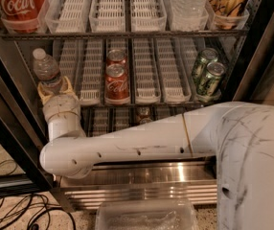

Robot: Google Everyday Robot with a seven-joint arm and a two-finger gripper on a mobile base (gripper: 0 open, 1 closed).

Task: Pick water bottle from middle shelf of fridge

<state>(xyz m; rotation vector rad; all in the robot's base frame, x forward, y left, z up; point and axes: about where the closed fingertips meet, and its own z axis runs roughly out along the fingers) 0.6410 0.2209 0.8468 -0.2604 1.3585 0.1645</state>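
The water bottle [46, 70], clear and ribbed with a white cap, stands upright at the far left of the middle shelf [146, 80], a wire rack with white slotted lane trays, inside the fridge [12, 128]. My gripper [55, 89] is at the bottle's lower part, reaching in from below on the white arm [142, 145]. The gripper hides the bottle's base.
Two red cola cans [117, 83] stand mid-shelf and two green cans [206, 75] at the right. The rack above holds a red cola can [17, 4] and a wide clear bottle [187, 4]. Below are the steel base [142, 176], floor cables [12, 210] and a clear tray [146, 217].
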